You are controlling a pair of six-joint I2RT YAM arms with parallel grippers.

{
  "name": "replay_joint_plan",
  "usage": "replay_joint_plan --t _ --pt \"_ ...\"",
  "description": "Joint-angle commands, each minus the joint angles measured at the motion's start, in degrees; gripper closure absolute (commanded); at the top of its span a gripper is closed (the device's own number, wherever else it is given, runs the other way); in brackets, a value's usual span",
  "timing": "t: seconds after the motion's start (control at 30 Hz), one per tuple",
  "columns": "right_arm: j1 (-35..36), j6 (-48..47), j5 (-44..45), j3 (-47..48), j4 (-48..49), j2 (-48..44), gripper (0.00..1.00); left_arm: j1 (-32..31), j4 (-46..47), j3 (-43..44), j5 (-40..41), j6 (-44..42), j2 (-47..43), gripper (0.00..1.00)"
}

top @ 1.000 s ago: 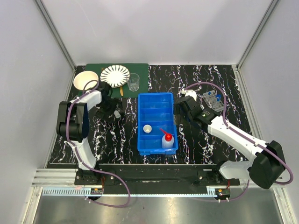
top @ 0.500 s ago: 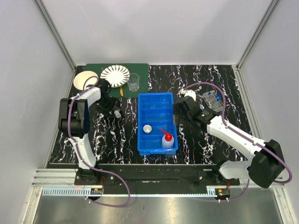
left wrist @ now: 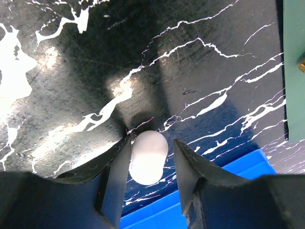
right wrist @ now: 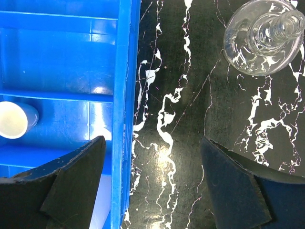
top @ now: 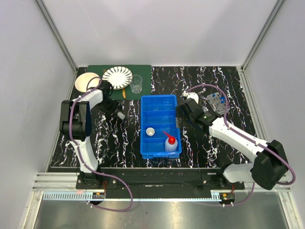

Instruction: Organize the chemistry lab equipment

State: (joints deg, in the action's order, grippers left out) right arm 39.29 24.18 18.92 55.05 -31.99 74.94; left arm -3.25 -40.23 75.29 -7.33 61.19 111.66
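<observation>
Black marbled tabletop (left wrist: 71, 71) below, my left gripper (left wrist: 152, 143) straddles the small white lab item (left wrist: 147, 161), clamped or not I cannot tell; pickup next needs a firm squeeze.

Table (left wrist: 214, 57): glossy black with white marble veining, smooth, showing glare. Blue bin (right wrist: 57, 62): shiny moulded plastic; clear vessel (right wrist: 261, 36), at 1 o'clock in the right wrist view, looks glassy. Small white piece (left wrist: 147, 160): matt, smooth.
</observation>
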Motion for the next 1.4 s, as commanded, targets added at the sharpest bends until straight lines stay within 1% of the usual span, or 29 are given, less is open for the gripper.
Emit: replay_joint_plan --t 0.0,0.03,0.33,0.43,0.47,0.53,0.7,0.8,0.87,0.97,1.03,1.07,1.1,1.17,1.27,1.33,1.37 --pt "0.4 -0.2 0.2 0.9 2.0 0.1 0.16 0.3 1.5 -1.3 -0.5 -2.1 0.4 0.55" --pt "0.3 -0.2 0.2 0.9 1.9 0.2 0.15 0.3 1.6 -1.4 -0.4 -2.2 0.4 0.59" --pt "0.4 -0.3 -0.1 1.5 1.8 0.2 0.16 0.2 1.3 -3.0 0.7 -4.7 -1.2 0.71" --pt "0.4 -0.2 -0.5 1.5 1.8 0.2 0.16 -0.3 -0.1 -2.6 3.5 -6.3 -2.4 0.73" --pt "0.4 -0.2 -0.5 1.5 1.8 0.0 0.16 -0.4 -0.5 -2.0 4.9 -7.0 -2.8 0.76" --pt "0.4 -0.2 -0.5 1.3 1.8 -0.1 0.17 -1.1 -2.0 -1.0 6.7 -8.7 -4.2 0.76" --pt "0.4 0.2 1.4 1.4 0.4 -2.2 0.18 -2.6 -4.0 2.8 10.7 -13.0 -8.6 0.87" --pt "0.4 0.0 3.5 2.5 -1.5 -3.7 0.18 -4.1 -3.9 4.7 11.5 -15.3 -11.1 1.0" --pt "0.4 -0.4 4.5 3.2 -2.5 -5.1 0.18 -5.1 -3.5 5.4 11.6 -16.3 -12.9 1.0" --pt "0.4 -0.1 5.7 3.7 -4.0 -6.8 0.18 -5.9 -1.0 4.8 10.4 -18.6 -16.0 1.0" --pt "0.3 0.3 6.4 3.7 -5.1 -7.8 0.18 -6.5 2.6 3.7 8.9 -20.7 -17.9 1.0" --pt "0.3 0.7 6.7 3.7 -5.4 -8.8 0.19 -6.8 4.1 2.5 7.3 -21.5 -19.6 1.0" --pt "0.4 0.9 6.8 3.7 -5.8 -9.4 0.19 -7.0 7.5 1.8 5.1 -22.8 -20.4 1.0" --pt "0.3 1.7 7.4 3.7 -6.3 -11.1 0.19 -8.4 10.2 1.1 2.1 -23.9 -21.9 1.0" --pt "0.3 2.8 8.3 3.9 -7.0 -13.5 0.2 -10.3 14.5 2.1 -1.4 -25.9 -22.0 1.0" --pt "0.4 3.2 8.9 4.2 -7.9 -15.2 0.2 -11.9 18.3 2.6 -3.7 -26.9 -21.7 1.0" --pt "0.4 3.4 9.0 4.6 -8.3 -15.6 0.2 -12.5 21.7 2.9 -5.9 -26.9 -21.4 1.0"
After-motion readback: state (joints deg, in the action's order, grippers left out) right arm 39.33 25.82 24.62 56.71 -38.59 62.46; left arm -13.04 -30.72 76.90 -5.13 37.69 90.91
